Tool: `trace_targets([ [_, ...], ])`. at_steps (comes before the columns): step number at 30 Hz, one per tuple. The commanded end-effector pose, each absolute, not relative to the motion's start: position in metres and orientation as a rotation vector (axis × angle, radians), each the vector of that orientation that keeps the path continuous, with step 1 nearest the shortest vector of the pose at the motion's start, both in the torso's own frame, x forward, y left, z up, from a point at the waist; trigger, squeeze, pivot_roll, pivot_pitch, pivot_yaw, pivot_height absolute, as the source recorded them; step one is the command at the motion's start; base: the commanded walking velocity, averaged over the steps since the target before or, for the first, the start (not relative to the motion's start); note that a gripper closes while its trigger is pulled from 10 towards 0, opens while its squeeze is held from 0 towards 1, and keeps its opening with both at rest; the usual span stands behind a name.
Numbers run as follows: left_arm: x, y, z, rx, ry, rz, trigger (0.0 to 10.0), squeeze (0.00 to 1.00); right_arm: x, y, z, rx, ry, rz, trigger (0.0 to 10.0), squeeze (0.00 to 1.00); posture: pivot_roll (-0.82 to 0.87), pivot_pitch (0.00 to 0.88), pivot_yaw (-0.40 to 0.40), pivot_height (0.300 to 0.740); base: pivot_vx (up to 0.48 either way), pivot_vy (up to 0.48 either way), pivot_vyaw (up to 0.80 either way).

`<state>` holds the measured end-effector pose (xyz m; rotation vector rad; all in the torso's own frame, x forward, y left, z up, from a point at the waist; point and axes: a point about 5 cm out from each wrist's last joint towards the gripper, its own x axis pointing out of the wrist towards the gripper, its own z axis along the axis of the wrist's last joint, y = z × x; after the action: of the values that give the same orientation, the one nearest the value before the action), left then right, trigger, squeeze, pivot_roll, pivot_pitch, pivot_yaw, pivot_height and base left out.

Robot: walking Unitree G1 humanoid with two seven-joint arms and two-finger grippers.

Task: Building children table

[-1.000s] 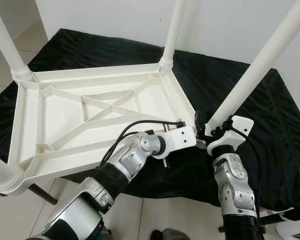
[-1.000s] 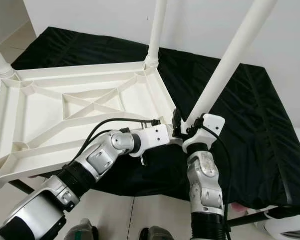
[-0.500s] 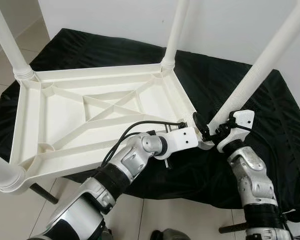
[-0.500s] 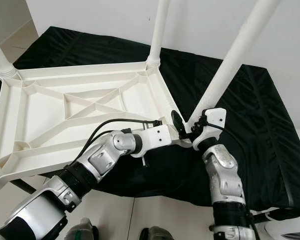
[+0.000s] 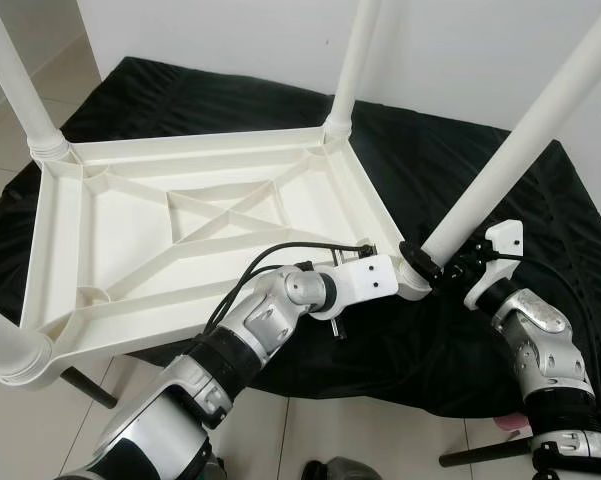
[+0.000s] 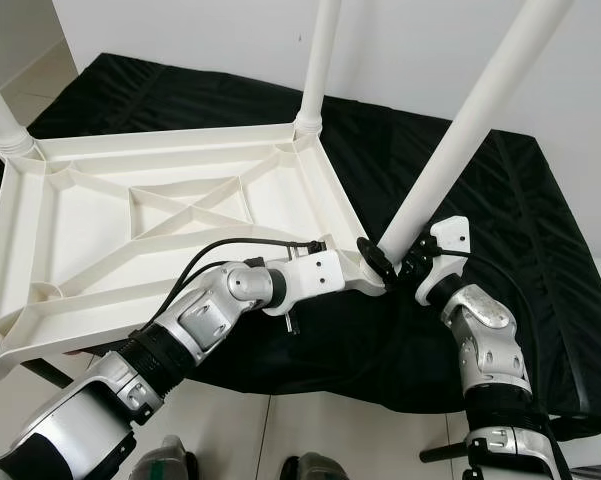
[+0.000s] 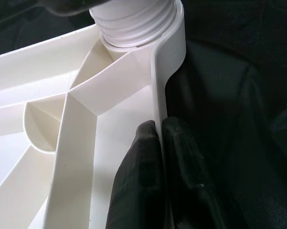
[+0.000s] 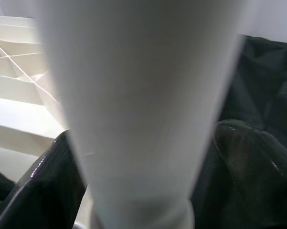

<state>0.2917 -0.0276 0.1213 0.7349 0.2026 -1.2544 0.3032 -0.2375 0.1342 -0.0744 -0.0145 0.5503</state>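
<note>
Left gripper (image 7: pixel 157 143) pinches the tabletop (image 5: pixel 180 215) rim to steady it while right gripper (image 5: pixel 435 268) clasps the leg (image 5: pixel 520 140) at its socket.

White table (image 5: pixel 195 215) upside down, legs (image 5: pixel 525 150) up

One upturned white plastic ribbed tabletop (image 5: pixel 180 225); four round white plastic legs, far left (image 5: pixel 15 85), far middle (image 5: pixel 350 60), near left (image 5: pixel 0 345), near right (image 5: pixel 520 150); one black cloth (image 5: pixel 450 160); two silver arms.
</note>
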Motion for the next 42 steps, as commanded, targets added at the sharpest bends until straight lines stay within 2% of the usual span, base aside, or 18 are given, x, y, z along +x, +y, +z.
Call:
trace_targets([
  [1,0.282,-0.025,0.097,0.78,0.328,-1.319,10.0,0.0,0.303,-0.242,0.136,-0.084,-0.021,0.548,10.0,0.0,-0.01,0.02,-0.068,0.74,0.0,0.0,0.0],
  [2,0.283,-0.025,0.098,0.782,0.327,-1.318,10.0,0.0,0.305,-0.244,0.138,-0.096,-0.022,0.56,9.6,0.0,-0.01,0.02,-0.065,0.74,0.0,0.0,0.0],
  [4,0.283,-0.025,0.098,0.783,0.326,-1.317,10.0,0.0,0.306,-0.244,0.139,-0.1,-0.024,0.569,9.6,0.0,-0.01,0.02,-0.065,0.74,0.0,0.0,0.0],
  [5,0.283,-0.025,0.098,0.783,0.326,-1.317,10.0,0.0,0.307,-0.243,0.139,-0.101,-0.025,0.576,4.8,0.0,-0.01,0.021,-0.065,0.74,0.0,0.0,0.0],
  [6,0.283,-0.025,0.098,0.783,0.326,-1.317,10.0,0.0,0.307,-0.243,0.139,-0.101,-0.025,0.576,4.8,0.0,-0.01,0.021,-0.065,0.74,0.0,0.0,0.0],
  [7,0.284,-0.025,0.099,0.783,0.325,-1.317,10.0,0.0,0.308,-0.243,0.14,-0.102,-0.029,0.583,3.6,0.0,-0.01,0.022,-0.065,0.74,0.0,0.0,0.0],
  [8,0.284,-0.025,0.099,0.783,0.325,-1.317,10.0,0.0,0.308,-0.243,0.14,-0.102,-0.029,0.583,3.6,0.0,-0.01,0.022,-0.065,0.74,0.0,0.0,0.0],
  [9,0.284,-0.025,0.099,0.783,0.325,-1.316,10.0,0.0,0.308,-0.242,0.14,-0.102,-0.031,0.591,0.0,0.0,0.0,0.022,-0.065,0.74,0.0,0.0,0.0],
  [21,0.285,-0.024,0.1,0.781,0.325,-1.311,10.0,0.0,0.309,-0.244,0.137,-0.091,-0.027,0.622,0.0,0.0,-0.01,0.034,-0.066,0.74,0.0,0.0,0.0],
  [22,0.285,-0.024,0.1,0.78,0.325,-1.31,10.0,0.0,0.308,-0.243,0.136,-0.087,-0.027,0.619,5.5,0.0,-0.01,0.036,-0.067,0.74,0.0,0.0,0.0],
  [23,0.285,-0.024,0.1,0.78,0.325,-1.31,10.0,0.0,0.308,-0.243,0.136,-0.087,-0.027,0.619,5.5,0.0,-0.01,0.036,-0.067,0.74,0.0,0.0,0.0],
  [24,0.286,-0.024,0.1,0.78,0.325,-1.309,10.0,0.0,0.308,-0.241,0.135,-0.072,-0.03,0.612,10.0,0.0,-0.01,0.036,-0.067,0.74,0.0,0.0,0.0],
  [30,0.286,-0.024,0.101,0.778,0.326,-1.308,10.0,0.0,0.306,-0.231,0.136,-0.02,-0.056,0.586,10.0,0.0,0.0,0.037,-0.069,0.74,0.0,0.0,0.0],
  [42,0.285,-0.025,0.1,0.776,0.326,-1.312,10.0,0.0,0.3,-0.2,0.138,0.017,-0.09,0.413,10.0,0.0,-0.01,0.042,-0.07,0.74,0.0,0.0,0.0],
])
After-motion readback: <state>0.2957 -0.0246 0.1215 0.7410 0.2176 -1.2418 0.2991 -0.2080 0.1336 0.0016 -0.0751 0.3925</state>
